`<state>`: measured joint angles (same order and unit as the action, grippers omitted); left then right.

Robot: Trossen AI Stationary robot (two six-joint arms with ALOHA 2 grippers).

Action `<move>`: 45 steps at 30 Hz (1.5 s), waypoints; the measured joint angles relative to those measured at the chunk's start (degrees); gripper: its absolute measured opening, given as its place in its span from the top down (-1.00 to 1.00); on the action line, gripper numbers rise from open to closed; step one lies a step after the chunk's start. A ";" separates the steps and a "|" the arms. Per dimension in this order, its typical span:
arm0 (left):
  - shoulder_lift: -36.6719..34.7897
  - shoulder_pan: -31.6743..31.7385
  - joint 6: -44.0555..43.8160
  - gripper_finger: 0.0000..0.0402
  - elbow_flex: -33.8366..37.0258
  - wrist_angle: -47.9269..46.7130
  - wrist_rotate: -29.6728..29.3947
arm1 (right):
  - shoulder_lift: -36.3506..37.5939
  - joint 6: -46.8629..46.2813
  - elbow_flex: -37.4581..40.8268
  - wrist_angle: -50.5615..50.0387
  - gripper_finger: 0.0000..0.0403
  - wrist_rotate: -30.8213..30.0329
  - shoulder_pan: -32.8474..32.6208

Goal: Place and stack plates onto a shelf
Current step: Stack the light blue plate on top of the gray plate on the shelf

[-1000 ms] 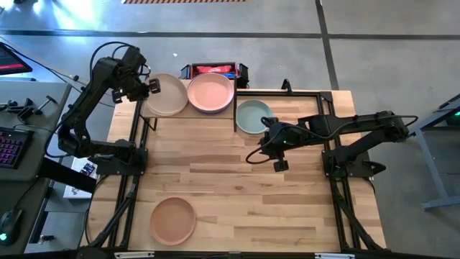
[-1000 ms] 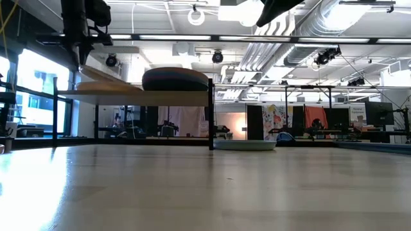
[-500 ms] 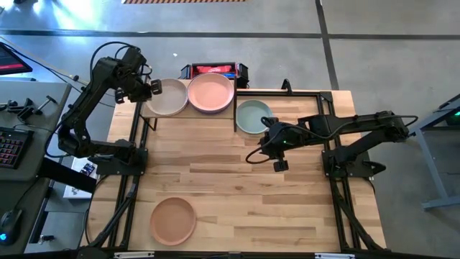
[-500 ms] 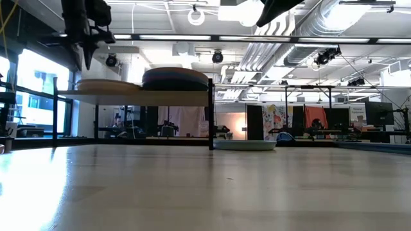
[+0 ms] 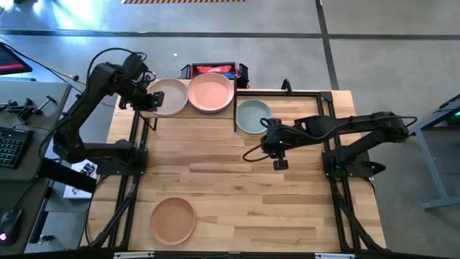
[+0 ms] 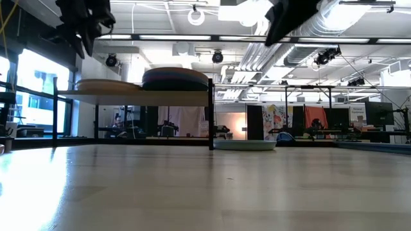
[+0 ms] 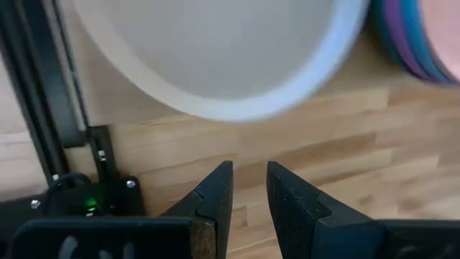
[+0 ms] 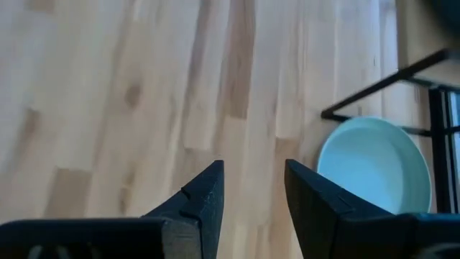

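Beige plate (image 5: 164, 97) on shelf (image 5: 188, 109); left claw (image 5: 143, 103) beside it, slightly parted, empty

Beige plate (image 5: 166, 97) beside the stack (image 5: 210, 93) on shelf (image 5: 154, 112).

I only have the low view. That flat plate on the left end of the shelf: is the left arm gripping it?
Observer: No. The left wrist view shows the left gripper empty, jaws apart, short of the beige plate.
Operator: What tops the dark stack beside it?
Observer: A salmon pink plate, face up.
Operator: Any plate on the table that I can't see?
Observer: Yes, a terracotta brown plate at the near left of the tabletop.
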<state>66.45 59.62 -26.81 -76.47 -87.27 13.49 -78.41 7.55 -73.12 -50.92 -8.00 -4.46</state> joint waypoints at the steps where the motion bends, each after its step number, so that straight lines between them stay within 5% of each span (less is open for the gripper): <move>1: -0.69 -1.44 -0.08 0.63 0.00 0.09 -0.03 | 0.00 0.79 1.27 0.78 0.38 0.01 0.57; 14: -4.31 -24.57 -11.33 0.63 -0.02 7.11 -0.23 | 0.00 14.23 16.49 23.92 0.38 2.80 12.84; 22: -4.12 -36.84 -17.49 0.63 -0.02 11.07 -0.98 | -0.75 18.20 23.29 31.71 0.38 10.24 20.33; 45: -0.55 -60.41 -30.14 0.63 -0.02 12.77 -11.72 | -17.91 18.40 23.97 37.60 0.38 7.80 26.30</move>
<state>65.90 -0.79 -56.95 -76.49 -74.50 1.77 -96.32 25.95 -49.15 -13.32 -0.20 21.84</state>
